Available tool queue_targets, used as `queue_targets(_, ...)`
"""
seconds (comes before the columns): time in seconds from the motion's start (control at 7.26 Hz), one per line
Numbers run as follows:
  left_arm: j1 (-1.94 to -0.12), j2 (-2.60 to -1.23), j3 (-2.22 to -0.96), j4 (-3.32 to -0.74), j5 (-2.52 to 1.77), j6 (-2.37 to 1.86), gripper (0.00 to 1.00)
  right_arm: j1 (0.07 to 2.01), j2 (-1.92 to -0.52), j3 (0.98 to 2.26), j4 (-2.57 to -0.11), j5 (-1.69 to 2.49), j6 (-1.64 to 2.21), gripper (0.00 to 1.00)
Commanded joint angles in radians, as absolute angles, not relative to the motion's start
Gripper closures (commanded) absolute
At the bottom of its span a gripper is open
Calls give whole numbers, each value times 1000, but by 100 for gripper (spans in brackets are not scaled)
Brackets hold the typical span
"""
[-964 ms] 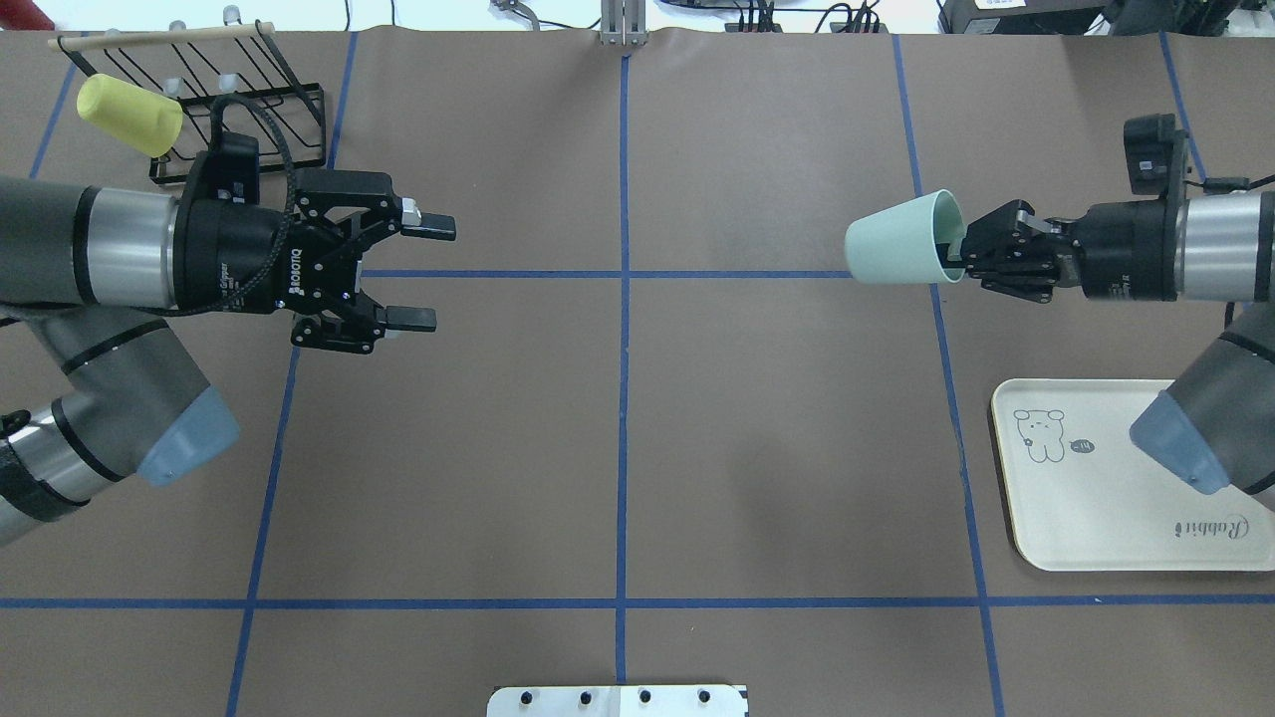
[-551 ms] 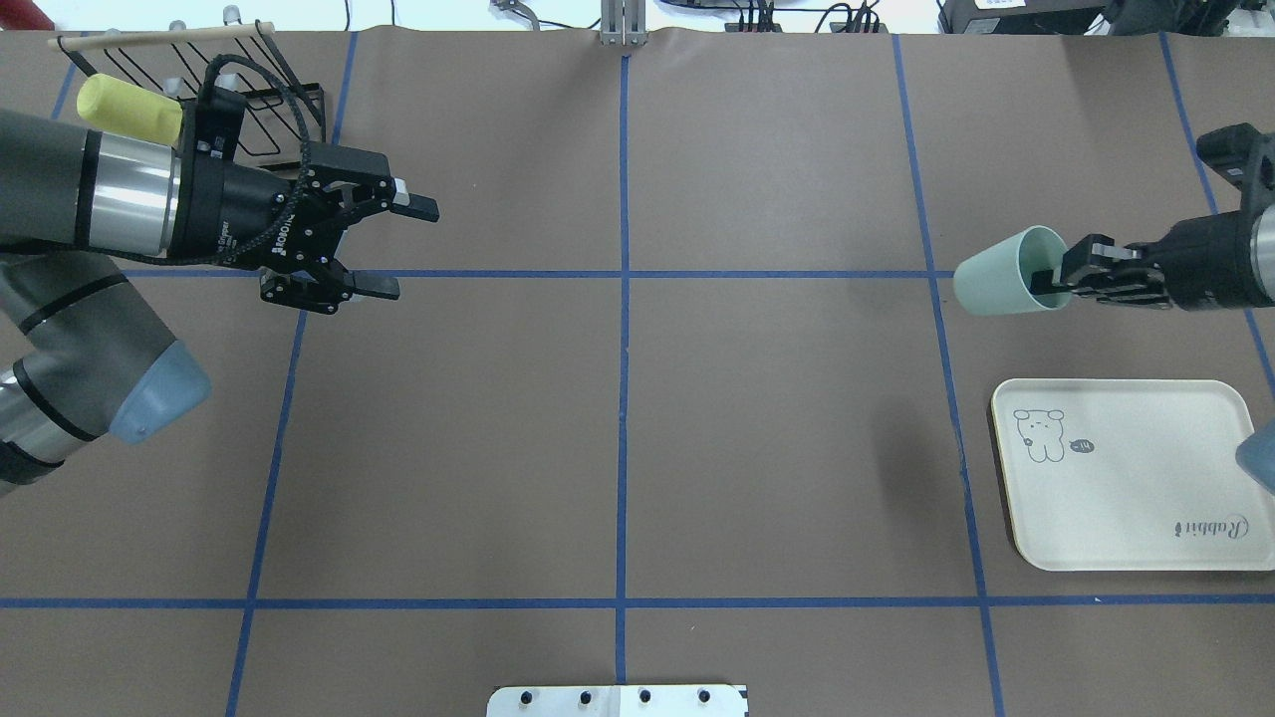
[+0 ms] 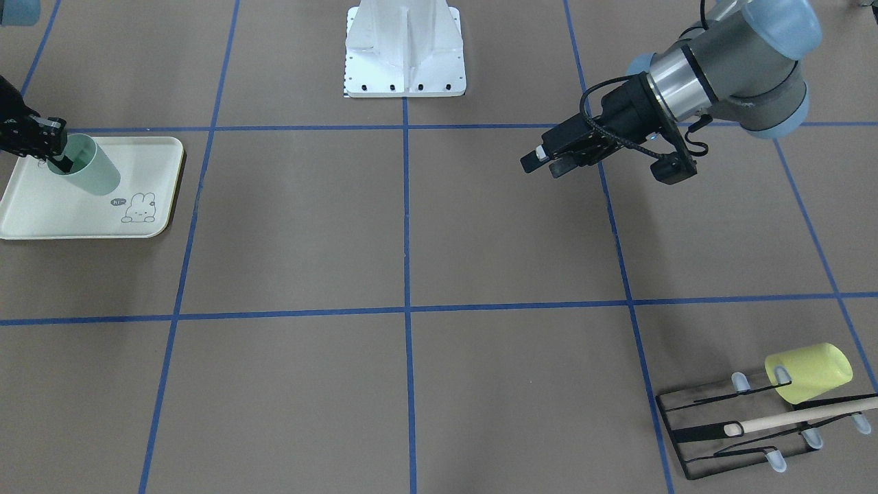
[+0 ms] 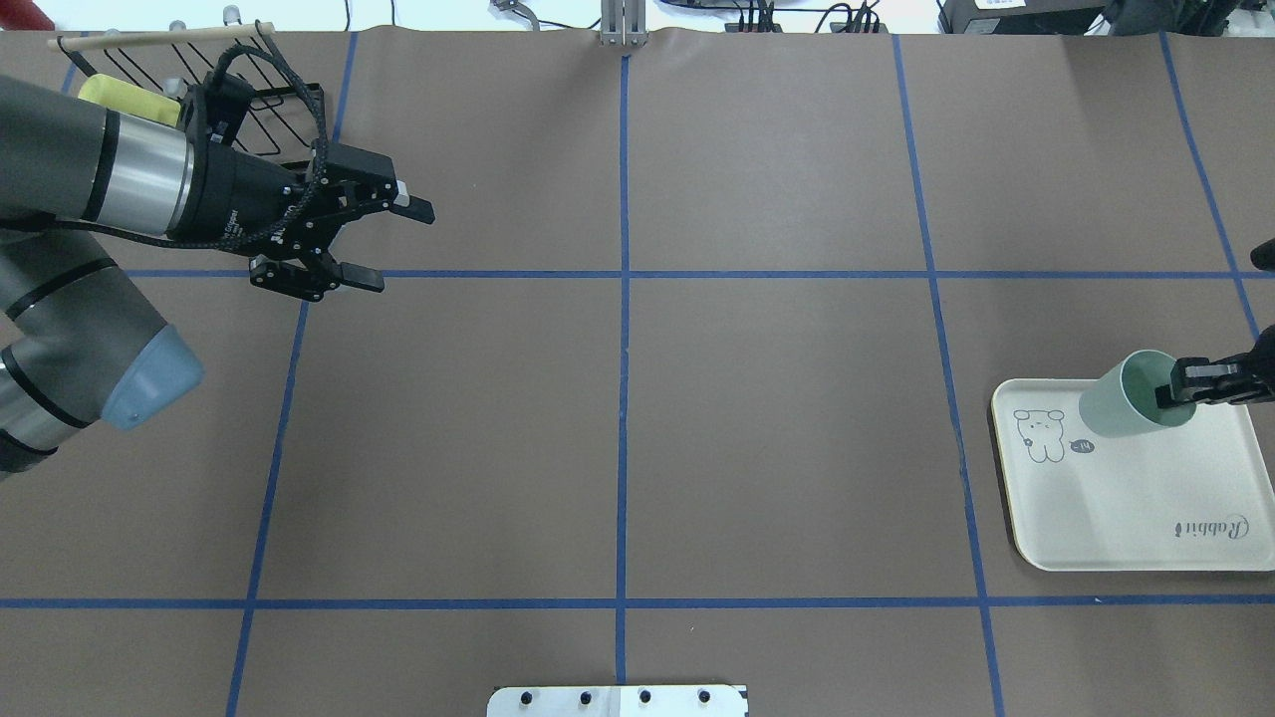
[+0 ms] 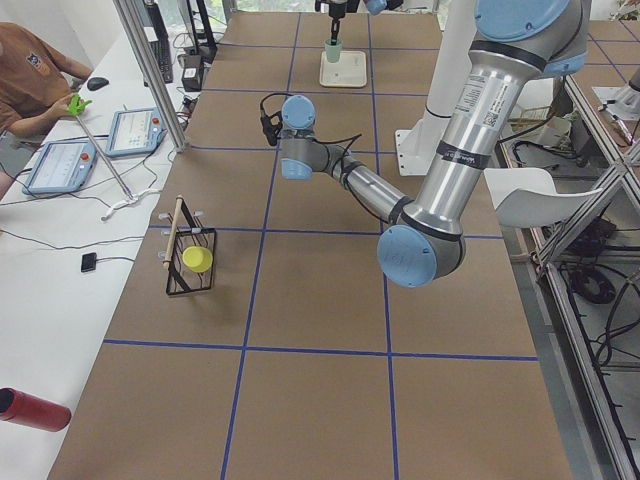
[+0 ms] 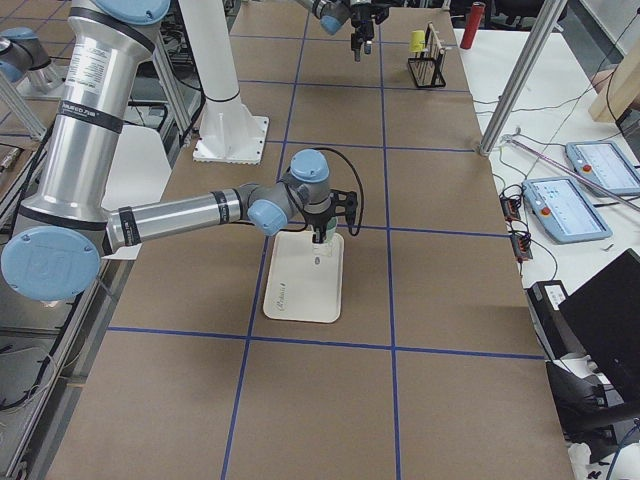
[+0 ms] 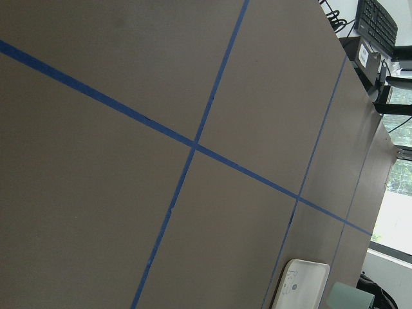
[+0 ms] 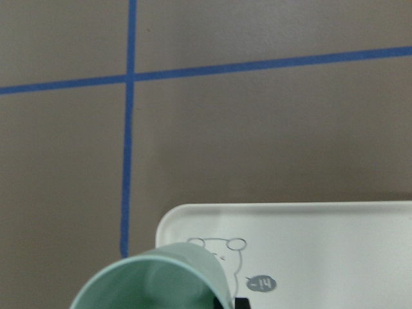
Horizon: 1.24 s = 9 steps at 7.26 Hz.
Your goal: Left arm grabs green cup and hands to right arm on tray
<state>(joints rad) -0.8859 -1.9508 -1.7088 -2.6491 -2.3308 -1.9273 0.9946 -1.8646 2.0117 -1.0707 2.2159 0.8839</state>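
— How does the left arm [image 4: 139,184] sit?

— It comes in from the left. Its forearm lies nearly level over the far-left part of the counter [image 4: 777,448], and the wrist is turned so the tool points right and a little downward. It hangs above the brown surface just beside the black wire rack [image 3: 699,433], which carries a yellow cup [image 3: 809,370].

— And its jaws?

— They are spread wide, with nothing between them. The two fingers [image 4: 413,210] stand well apart.

— The right arm [image 6: 180,215]?

— Its upper arm drops to an elbow, and the forearm runs low and level toward the right side of the counter. The wrist is bent so the tool points down at the tray [image 4: 1126,518]. In the overhead view only its black fingertips [image 4: 1200,381] show, at the right edge.

— What do its jaws hold?

— They are pinched on the rim of the green cup [image 4: 1121,403]. One finger reaches inside the mouth and the other lies outside the wall.

— Where is that cup, then?

— It is over the tray, near the rabbit drawing [image 4: 1041,436]. It is tilted, with its base toward the left and its mouth toward the right arm's wrist. Whether the base touches the tray cannot be told. The right wrist camera looks past the cup's rim onto the tray's corner.
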Motion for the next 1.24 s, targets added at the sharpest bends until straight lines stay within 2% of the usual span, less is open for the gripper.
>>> queue_targets(0.0, -887, -1953, -1703, -2646, -2333, -1925, 0, 986, -1876, 1935, -1071, 2221, 859, 100)
queue_targets(1.1, -887, -1959, -1707, -2635, -2333, -1925, 0, 986, -1879, 1829, -1029, 2255, 847, 100)
